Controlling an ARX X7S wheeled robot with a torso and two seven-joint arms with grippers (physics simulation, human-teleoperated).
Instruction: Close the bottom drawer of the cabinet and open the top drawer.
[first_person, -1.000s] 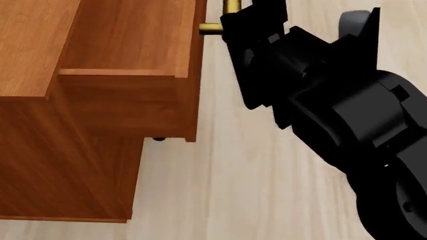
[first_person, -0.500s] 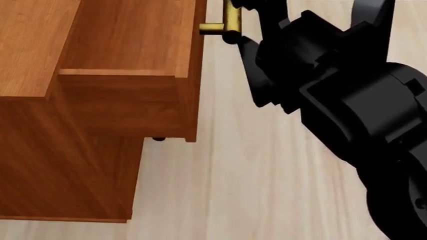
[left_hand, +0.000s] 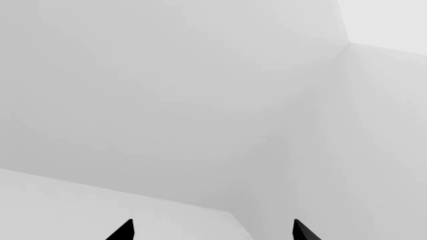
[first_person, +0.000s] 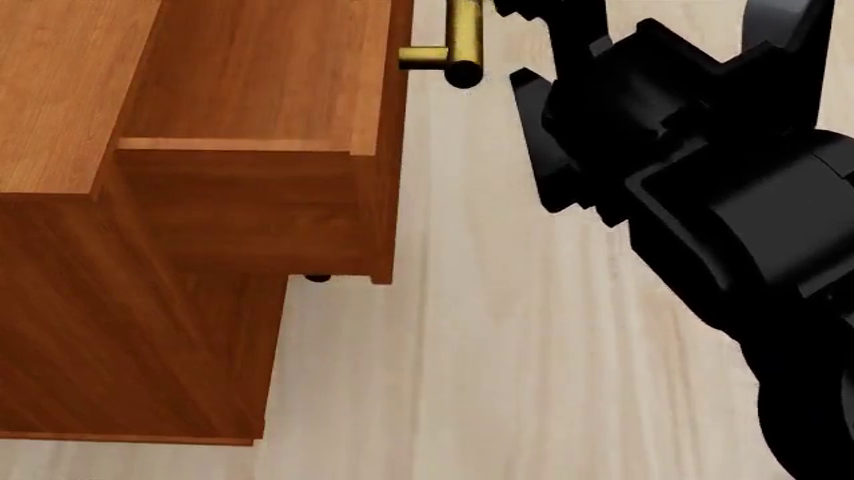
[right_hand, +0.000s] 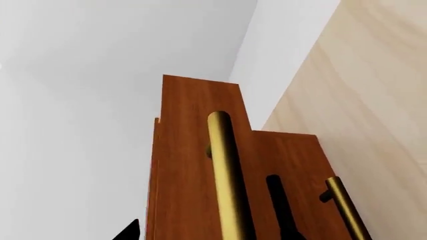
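The cabinet (first_person: 120, 330) stands at the left of the head view. Its top drawer (first_person: 260, 70) is pulled out, its brass handle (first_person: 461, 40) pointing at my right arm (first_person: 694, 150). My right gripper (right_hand: 209, 231) is open. In the right wrist view the top drawer's handle (right_hand: 225, 175) lies in line between the fingertips, not gripped. A second brass handle (right_hand: 343, 210) sits on a lower drawer front set further back; I cannot tell which drawer it is. The bottom drawer is hidden in the head view. My left gripper (left_hand: 211, 231) is open and empty, facing white walls.
Pale wooden floor (first_person: 467, 350) lies to the right of the cabinet and under my right arm. White walls (right_hand: 100, 75) rise behind the cabinet. A small dark foot or knob (first_person: 315, 278) shows under the open drawer.
My right arm has drawn back from the top drawer's handle, to the right in the head view, uncovering the handle's end. The drawer and cabinet have not moved.
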